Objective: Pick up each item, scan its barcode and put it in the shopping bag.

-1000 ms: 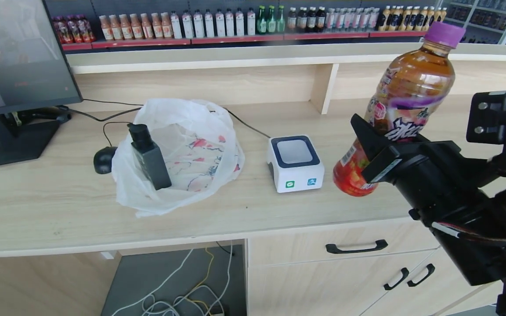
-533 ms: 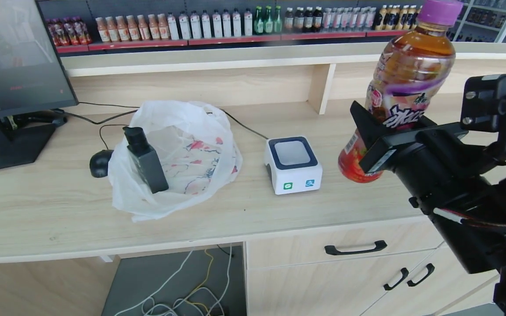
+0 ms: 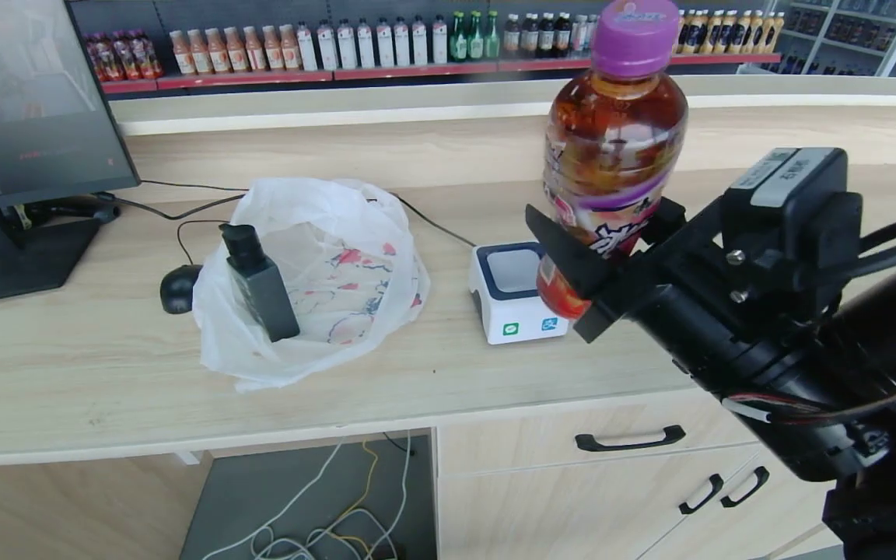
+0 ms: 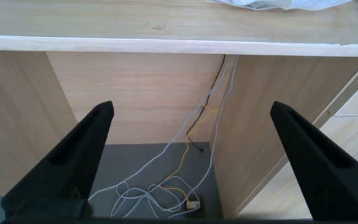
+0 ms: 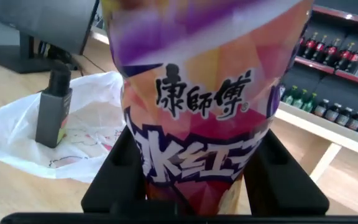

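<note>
The bottle [image 3: 611, 155] has been carried leftward by the right arm since the earlier frames, from a place well to the right of the scanner [image 3: 512, 311] to a place above the scanner's right edge, and the wrist has been turned so that its camera housing now faces upward.

At the far left, a monitor [image 3: 20, 101] is seen on the counter [image 3: 106, 373], with a mouse [image 3: 178, 288] near it. Just beside the mouse, the shopping bag [image 3: 386, 233] is spread open, and a dark rectangular item [image 3: 261, 288] is propped inside it. The scanner stands just right of the bag, window upward.

The bottle is held nearly upright, purple cap on top, its lower part clamped between the jaws of the right gripper [image 3: 607, 233]. The right arm is extended in from the lower right, raised above the counter.

The left gripper [image 4: 191, 109] is held below the counter's front edge with its jaws spread wide, nothing between them, facing loose cables [image 4: 185, 174] under the counter.
</note>
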Tool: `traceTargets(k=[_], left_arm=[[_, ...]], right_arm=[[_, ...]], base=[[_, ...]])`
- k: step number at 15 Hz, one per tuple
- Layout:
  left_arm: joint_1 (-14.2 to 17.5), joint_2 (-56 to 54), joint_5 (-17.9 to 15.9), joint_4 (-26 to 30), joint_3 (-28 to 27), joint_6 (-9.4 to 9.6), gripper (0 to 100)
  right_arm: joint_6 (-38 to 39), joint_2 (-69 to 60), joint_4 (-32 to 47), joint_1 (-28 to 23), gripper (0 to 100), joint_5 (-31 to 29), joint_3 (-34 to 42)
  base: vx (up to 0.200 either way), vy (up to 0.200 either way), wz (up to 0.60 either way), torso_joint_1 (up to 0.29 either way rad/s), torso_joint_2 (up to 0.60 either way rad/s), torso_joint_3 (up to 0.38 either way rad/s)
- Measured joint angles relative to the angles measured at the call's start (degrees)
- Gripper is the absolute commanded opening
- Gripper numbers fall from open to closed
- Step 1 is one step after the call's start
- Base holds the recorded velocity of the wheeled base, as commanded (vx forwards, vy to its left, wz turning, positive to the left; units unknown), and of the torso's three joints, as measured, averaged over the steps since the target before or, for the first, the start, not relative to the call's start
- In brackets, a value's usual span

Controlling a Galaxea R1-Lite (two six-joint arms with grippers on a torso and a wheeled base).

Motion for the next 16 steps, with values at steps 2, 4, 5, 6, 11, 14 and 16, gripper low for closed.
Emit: traceTargets(k=[2,4,5,6,11,14,16], left_arm=[[0.0,0.0,0.0,0.0,0.0,0.00,100],[0.0,0.0,0.0,0.0,0.0,0.00,100],[0.0,0.0,0.0,0.0,0.0,0.00,100],[0.0,0.0,0.0,0.0,0.0,0.00,100],[0.0,0.0,0.0,0.0,0.0,0.00,100],[0.0,0.0,0.0,0.0,0.0,0.00,100],[0.0,0.0,0.0,0.0,0.0,0.00,100]], right_arm=[[-0.6,0.9,10.7,1.7,0,1.3,-3.0],[-2.1,0.9,16.8,2.1,0,1.2,-7.1],[-2.2,0.7,17.0,1.7,0,1.0,-8.2],[-2.2,0.8,18.0,1.3,0,1.1,-9.3],[-2.4,1.7,24.1,-0.5,0,0.8,-15.0],[-9.2,2.1,29.0,-1.8,0,-4.6,-18.8],[-17.0,2.9,29.3,-2.6,0,-5.1,-19.7]], base=[[0.000,0.000,0.00,0.000,0.00,0.000],[0.000,0.000,0.00,0.000,0.00,0.000],[0.000,0.000,0.00,0.000,0.00,0.000],[0.000,0.000,0.00,0.000,0.00,0.000],[0.000,0.000,0.00,0.000,0.00,0.000],[0.000,0.000,0.00,0.000,0.00,0.000],[0.000,0.000,0.00,0.000,0.00,0.000]])
